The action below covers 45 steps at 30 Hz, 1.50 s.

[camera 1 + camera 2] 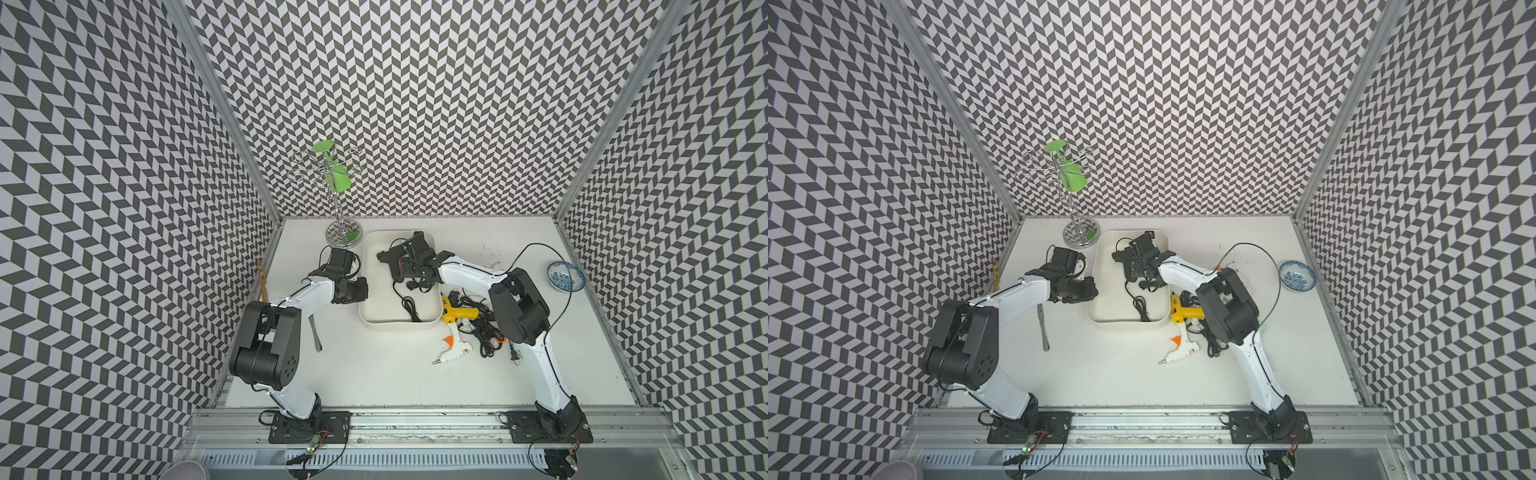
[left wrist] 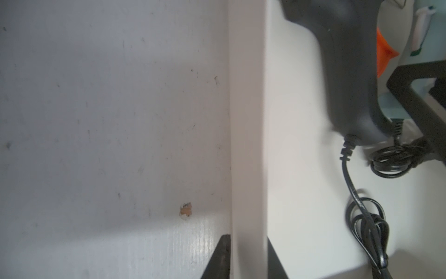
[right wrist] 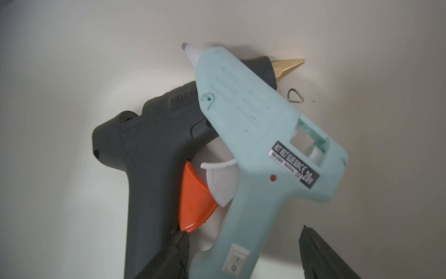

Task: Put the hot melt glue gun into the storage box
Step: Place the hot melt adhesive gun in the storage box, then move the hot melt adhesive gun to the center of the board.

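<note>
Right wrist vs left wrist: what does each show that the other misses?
Right wrist only: label and switch on the blue glue gun, brass nozzle of the black glue gun beneath. Left wrist only: left end effector straddling the storage box wall, bare table outside, coiled cord. Both: black glue gun, its orange trigger, box floor.

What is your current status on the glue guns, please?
Left gripper shut on storage box wall; right gripper open over box. Blue glue gun lies across black glue gun inside. Yellow glue gun, white glue gun outside, cords tangled.
</note>
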Motion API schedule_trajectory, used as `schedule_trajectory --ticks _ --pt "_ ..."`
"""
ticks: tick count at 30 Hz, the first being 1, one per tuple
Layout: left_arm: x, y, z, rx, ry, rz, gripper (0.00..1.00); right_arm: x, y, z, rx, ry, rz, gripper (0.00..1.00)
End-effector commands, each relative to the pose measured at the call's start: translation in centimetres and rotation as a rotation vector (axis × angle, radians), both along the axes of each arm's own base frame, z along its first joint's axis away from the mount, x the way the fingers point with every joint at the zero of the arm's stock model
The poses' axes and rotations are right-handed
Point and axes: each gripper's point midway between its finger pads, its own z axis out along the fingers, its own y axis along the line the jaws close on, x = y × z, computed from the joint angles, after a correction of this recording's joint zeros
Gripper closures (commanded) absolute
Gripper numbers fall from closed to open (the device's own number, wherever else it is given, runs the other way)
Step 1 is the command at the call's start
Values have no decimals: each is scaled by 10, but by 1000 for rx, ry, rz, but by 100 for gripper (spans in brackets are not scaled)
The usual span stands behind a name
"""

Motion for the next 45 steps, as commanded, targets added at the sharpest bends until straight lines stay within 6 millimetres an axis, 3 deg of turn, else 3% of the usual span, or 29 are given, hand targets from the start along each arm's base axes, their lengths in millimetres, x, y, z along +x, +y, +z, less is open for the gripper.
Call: schedule_trajectory --ticks 1,4,6,8,13,17,19,21,28,36,40,45 --pt "1 -1 6 -4 -15 2 74 3 14 62 55 -101 85 23" --pt "3 0 10 1 -27 7 73 -3 16 121 82 -191 150 20" --pt "4 1 12 9 -33 7 72 -6 3 143 51 -216 127 18" --pt "7 3 17 21 -47 13 71 -8 -20 153 17 -214 85 18" --pt "15 8 30 58 -91 18 69 -14 -105 135 40 -95 -43 20" --pt "19 8 46 64 -148 12 66 -26 -168 100 31 2 -140 20" --pt "20 5 52 67 -170 2 65 -29 -186 81 8 38 -162 20" --pt "20 1 54 63 -179 -12 63 -32 -188 63 30 97 -150 20" --pt "19 -8 45 63 -159 -41 60 -28 -163 24 130 181 -137 19" --pt "18 -7 44 68 -159 -48 59 -23 -170 -15 73 241 -174 17" --pt "17 -8 43 69 -153 -54 59 -19 -162 -22 68 265 -171 18" --pt "16 -6 44 72 -159 -50 59 -17 -178 -34 -5 260 -222 22"
